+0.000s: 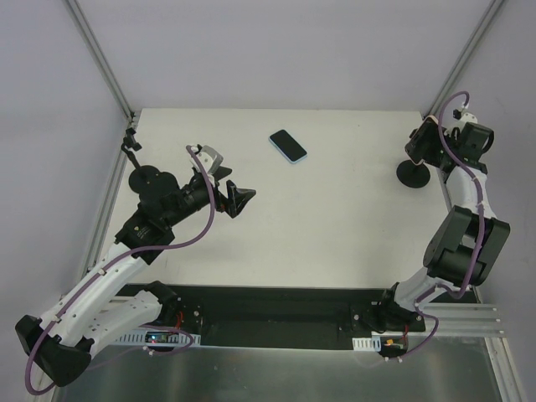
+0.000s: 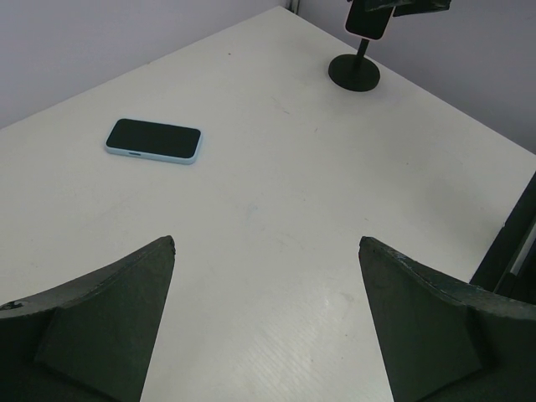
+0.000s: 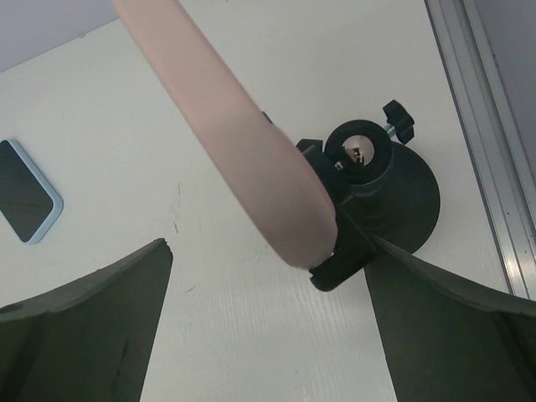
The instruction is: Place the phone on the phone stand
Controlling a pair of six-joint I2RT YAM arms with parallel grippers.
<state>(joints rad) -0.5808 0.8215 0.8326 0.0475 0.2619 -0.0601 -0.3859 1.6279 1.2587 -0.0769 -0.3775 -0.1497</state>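
two spread tools, nothing pinched. nearest, left tool (image 2: 266,243) idle above the counter (image 2: 293,209). farther right, phone stand (image 3: 402,197) with pink phone (image 3: 243,159) already leaning in its cradle, right tool (image 3: 268,243) splayed on either side, seemingly clear of it. farthest, blue phone (image 2: 154,139) flat on the counter. judged: release step; next, draw right tool straight back without nudging.

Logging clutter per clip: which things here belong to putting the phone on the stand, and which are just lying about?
In the job: phone stand; pink phone, resting in it; right gripper, open either side of it.

Lying about: blue-cased phone, flat on the table; left gripper, open, holding nothing.
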